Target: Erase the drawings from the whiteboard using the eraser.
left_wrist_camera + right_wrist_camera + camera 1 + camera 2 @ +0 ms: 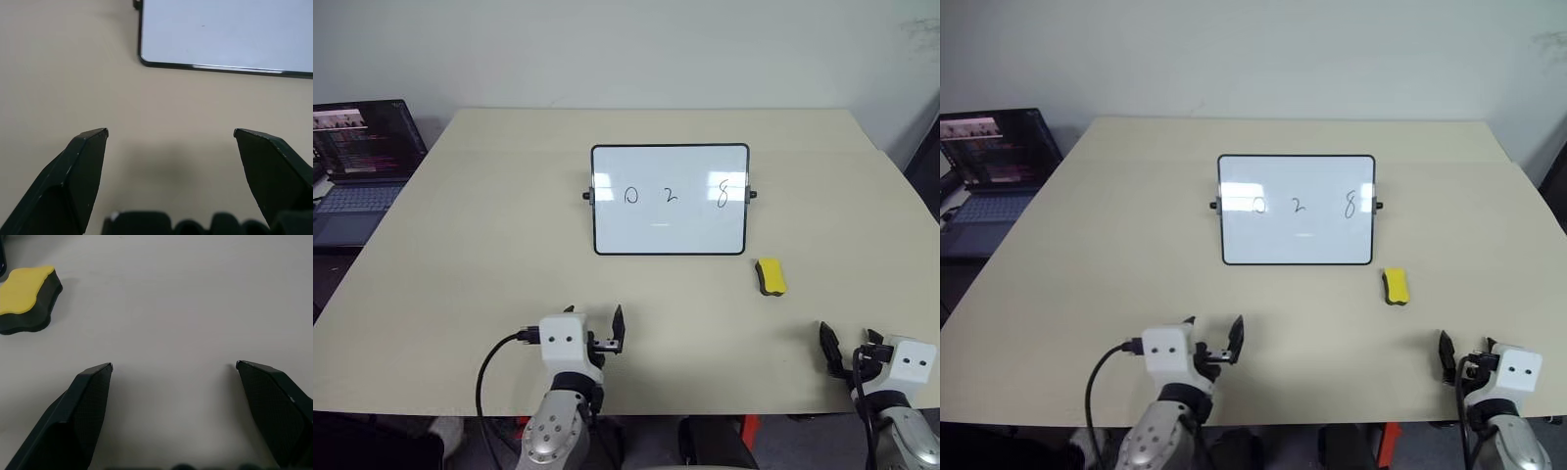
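The eraser (pixel 771 276) is seen lying flat on the table (pixel 460 245), just off the whiteboard's (pixel 670 235) lower right corner, long axis running away from the robot; the drawings (pixel 671 195) are untouched. The right gripper (pixel 850 351) is held spread and empty near the table's front edge, with the eraser ahead and to its left. The left gripper (pixel 594 323), likewise spread and empty, is farther off, so the right arm is judged better placed.

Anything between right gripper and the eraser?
Nothing: bare table between the open right gripper and the eraser, as the right wrist view and the left eye view show.
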Robot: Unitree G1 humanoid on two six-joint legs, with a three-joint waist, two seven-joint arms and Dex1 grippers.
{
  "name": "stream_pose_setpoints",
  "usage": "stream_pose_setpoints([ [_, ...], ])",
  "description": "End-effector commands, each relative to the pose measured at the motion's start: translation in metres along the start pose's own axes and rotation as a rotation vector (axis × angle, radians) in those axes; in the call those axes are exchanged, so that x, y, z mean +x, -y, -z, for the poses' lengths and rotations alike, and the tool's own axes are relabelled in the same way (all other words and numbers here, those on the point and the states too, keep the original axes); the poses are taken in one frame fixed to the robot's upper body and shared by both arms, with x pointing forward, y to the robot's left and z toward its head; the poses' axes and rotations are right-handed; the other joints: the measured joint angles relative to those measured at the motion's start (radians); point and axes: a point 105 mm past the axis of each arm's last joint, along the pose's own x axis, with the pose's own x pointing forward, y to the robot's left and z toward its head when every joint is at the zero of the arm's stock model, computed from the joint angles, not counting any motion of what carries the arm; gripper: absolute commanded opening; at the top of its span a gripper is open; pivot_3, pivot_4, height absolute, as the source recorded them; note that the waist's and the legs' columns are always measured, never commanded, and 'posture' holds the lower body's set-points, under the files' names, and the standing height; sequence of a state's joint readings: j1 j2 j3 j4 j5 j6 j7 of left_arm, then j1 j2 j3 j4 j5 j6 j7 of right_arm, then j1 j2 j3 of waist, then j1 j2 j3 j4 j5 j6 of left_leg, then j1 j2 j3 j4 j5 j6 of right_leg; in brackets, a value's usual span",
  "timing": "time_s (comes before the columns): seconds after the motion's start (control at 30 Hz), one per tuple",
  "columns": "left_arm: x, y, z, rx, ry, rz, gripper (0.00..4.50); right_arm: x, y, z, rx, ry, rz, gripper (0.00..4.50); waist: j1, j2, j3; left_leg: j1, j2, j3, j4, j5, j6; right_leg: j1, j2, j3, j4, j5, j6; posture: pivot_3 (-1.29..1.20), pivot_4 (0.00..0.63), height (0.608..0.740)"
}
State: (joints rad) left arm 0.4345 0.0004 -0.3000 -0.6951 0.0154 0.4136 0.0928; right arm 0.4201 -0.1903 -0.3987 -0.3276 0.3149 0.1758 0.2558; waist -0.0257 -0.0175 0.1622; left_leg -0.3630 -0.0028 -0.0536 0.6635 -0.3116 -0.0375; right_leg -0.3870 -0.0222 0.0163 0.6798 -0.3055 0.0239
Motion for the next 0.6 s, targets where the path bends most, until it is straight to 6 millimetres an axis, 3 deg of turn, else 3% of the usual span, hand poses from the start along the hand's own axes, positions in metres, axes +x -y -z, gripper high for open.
stream_pose_setpoints([
  [0.03,0.003,0.022,-0.007,-0.039,0.028,0.03,4.5,0.003,0.004,-0.008,-0.034,0.046,0.007,4.43,0.0,0.0,0.0,0.0,0.0,0.0,0.0,0.0,0.0,0.0,0.0,0.0,0.0,0.0,0.0,0.0,0.15,0.74],
  [0.13,0.005,0.028,-0.007,-0.036,0.027,0.03,4.5,0.003,0.002,-0.004,-0.012,0.035,-0.005,4.43,0.0,0.0,0.0,0.0,0.0,0.0,0.0,0.0,0.0,0.0,0.0,0.0,0.0,0.0,0.0,0.0,0.15,0.74],
  [0.37,0.008,0.028,-0.011,-0.034,0.048,0.03,4.5,-0.002,-0.016,-0.013,-0.023,0.06,-0.03,4.43,0.001,0.0,0.0,0.0,0.0,0.0,0.0,0.0,0.0,0.0,0.0,0.0,0.0,0.0,0.0,0.0,0.15,0.74],
  [0.47,0.009,0.021,-0.016,-0.018,0.085,0.028,4.5,-0.003,-0.026,-0.019,-0.022,0.081,-0.043,4.43,0.001,0.0,0.0,0.0,0.0,0.0,0.0,0.0,0.0,0.0,0.0,0.0,0.0,0.0,0.0,0.0,0.15,0.74],
  [0.6,0.014,0.018,-0.032,0.002,0.156,0.009,4.5,0.006,-0.04,-0.045,-0.034,0.127,-0.057,4.43,0.0,0.0,0.0,0.0,0.0,0.0,0.0,0.0,0.0,0.0,0.0,0.0,0.0,0.0,0.0,0.0,0.15,0.74],
])
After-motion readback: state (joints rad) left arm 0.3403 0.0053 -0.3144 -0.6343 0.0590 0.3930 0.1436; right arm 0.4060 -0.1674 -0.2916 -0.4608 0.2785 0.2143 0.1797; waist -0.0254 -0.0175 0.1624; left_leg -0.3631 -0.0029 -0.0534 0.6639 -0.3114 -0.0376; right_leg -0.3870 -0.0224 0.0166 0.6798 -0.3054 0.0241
